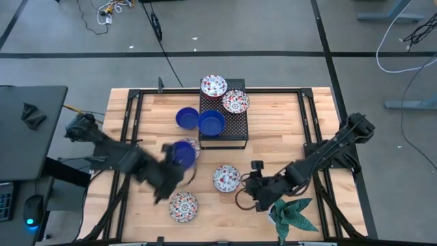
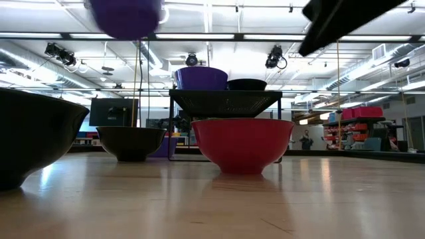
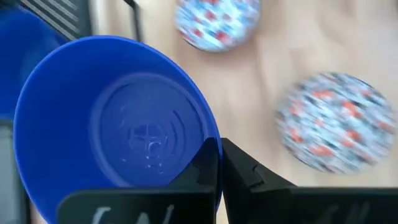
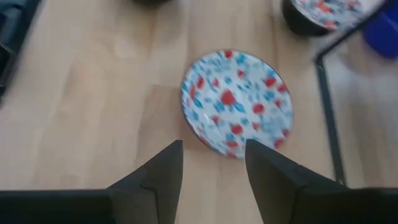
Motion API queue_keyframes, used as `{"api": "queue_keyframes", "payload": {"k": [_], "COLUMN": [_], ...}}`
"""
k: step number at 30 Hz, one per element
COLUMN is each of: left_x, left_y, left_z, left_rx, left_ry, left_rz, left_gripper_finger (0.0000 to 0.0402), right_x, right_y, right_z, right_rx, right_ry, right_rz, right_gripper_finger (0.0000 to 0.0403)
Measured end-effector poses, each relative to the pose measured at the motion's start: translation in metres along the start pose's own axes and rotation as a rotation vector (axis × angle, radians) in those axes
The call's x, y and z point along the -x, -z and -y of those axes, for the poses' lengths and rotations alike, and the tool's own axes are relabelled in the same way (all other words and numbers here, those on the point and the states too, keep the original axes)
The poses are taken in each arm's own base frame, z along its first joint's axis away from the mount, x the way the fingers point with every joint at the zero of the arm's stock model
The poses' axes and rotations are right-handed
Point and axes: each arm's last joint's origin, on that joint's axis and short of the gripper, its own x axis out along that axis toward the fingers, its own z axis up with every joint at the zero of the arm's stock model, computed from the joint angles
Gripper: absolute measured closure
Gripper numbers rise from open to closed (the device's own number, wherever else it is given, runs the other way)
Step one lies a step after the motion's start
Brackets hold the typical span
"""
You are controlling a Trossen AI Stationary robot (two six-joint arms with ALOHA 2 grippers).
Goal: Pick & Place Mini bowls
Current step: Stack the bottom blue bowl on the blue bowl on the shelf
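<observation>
Left gripper (image 1: 179, 162) lifts a blue bowl (image 1: 181, 152) — right gripper (image 1: 247, 186) waits open.

Left fingers pinch the blue bowl's rim, raised above a floral bowl (image 1: 183, 206) at its 6 o'clock; the right gripper's spread fingers hold nothing — the floral bowl on the table (image 1: 226, 178) sits at its 9 o'clock.

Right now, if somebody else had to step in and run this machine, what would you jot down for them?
Left end effector: shut on the rim of a glossy solid blue mini bowl, held above the wooden table.
Right end effector: open, empty, hovering by a white floral bowl on the table.
On the black mesh stand: two floral bowls and one blue bowl; another blue bowl sits beside it.
Loose on the table: another floral bowl near the front edge.
Left: place the held bowl, then the loose ones.
</observation>
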Motion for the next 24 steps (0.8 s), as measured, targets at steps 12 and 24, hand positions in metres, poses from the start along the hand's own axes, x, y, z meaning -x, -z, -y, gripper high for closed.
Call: {"api": "queue_keyframes", "payload": {"k": [12, 24], "left_x": [-0.04, -0.091], "left_y": [-0.029, -0.034], "left_z": [-0.141, -0.168], "left_rx": [0.123, 0.124], "left_ry": [0.03, 0.061], "left_rz": [0.217, 0.15], "left_gripper_finger": [0.0396, 0.039], "right_x": [0.013, 0.013], "right_y": [0.012, 0.01], "right_z": [-0.017, -0.018], "right_rx": [-0.087, -0.108], "right_ry": [0.151, 0.145], "right_rz": [0.05, 0.075], "right_gripper_finger": [0.0227, 0.0227]}}
